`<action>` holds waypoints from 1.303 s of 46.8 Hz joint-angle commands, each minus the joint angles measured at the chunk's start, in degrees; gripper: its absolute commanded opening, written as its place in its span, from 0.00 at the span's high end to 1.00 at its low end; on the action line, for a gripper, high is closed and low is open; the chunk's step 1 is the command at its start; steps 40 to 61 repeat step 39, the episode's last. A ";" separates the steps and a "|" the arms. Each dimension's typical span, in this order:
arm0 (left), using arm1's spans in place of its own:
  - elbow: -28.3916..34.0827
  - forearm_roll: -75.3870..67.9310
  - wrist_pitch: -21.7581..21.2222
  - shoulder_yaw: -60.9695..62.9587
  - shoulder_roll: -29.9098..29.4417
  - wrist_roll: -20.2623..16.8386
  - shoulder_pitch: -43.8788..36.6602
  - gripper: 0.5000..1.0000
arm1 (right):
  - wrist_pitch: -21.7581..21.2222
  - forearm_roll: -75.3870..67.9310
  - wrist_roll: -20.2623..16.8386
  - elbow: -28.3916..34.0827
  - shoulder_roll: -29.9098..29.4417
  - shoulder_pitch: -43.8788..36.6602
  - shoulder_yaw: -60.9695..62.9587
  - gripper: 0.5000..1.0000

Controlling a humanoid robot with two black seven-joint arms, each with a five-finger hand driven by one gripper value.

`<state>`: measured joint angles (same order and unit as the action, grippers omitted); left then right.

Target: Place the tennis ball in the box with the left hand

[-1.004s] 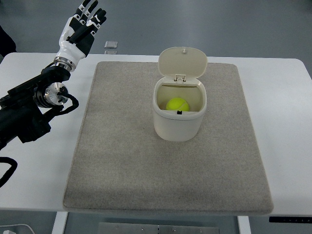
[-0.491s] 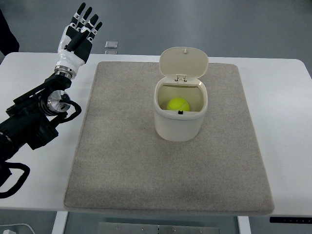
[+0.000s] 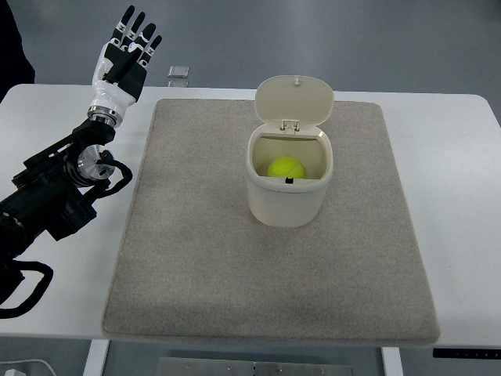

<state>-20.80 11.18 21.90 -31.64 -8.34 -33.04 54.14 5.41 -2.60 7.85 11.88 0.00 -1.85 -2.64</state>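
Note:
A yellow-green tennis ball (image 3: 285, 167) lies inside the cream box (image 3: 286, 200), a small bin whose hinged lid (image 3: 293, 99) stands open at the back. The box stands upright on the grey mat (image 3: 196, 251). My left hand (image 3: 125, 55), black and white, is raised at the far left corner, well away from the box, fingers spread and holding nothing. Its dark arm (image 3: 55, 196) runs down the left side of the table. The right arm does not show.
The mat covers most of the white table (image 3: 462, 196). A small grey square object (image 3: 178, 72) lies just past the table's far edge. A dark shape (image 3: 12, 43) sits at the upper left corner of the picture.
My left hand has swung slightly left and straightened upward, and the arm has shifted right and forward along the table's left side. The ball and box have stayed put.

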 commanded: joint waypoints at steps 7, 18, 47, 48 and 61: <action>0.23 -0.37 0.07 0.00 -0.01 0.00 -0.08 0.09 | 0.04 -0.03 -0.03 -0.02 0.00 0.00 0.00 0.12; 0.23 -0.11 -0.19 0.00 0.08 0.00 0.01 0.09 | 0.04 0.05 -0.03 -0.02 0.00 0.00 0.00 0.12; 0.23 -0.63 -0.28 0.09 -0.01 0.00 -0.08 0.09 | -0.31 -0.03 -0.03 0.07 0.00 -0.17 0.26 0.12; 0.23 -0.63 -0.28 0.09 -0.01 0.00 -0.08 0.09 | -0.31 -0.03 -0.03 0.07 0.00 -0.17 0.26 0.12; 0.23 -0.63 -0.28 0.09 -0.01 0.00 -0.08 0.09 | -0.31 -0.03 -0.03 0.07 0.00 -0.17 0.26 0.12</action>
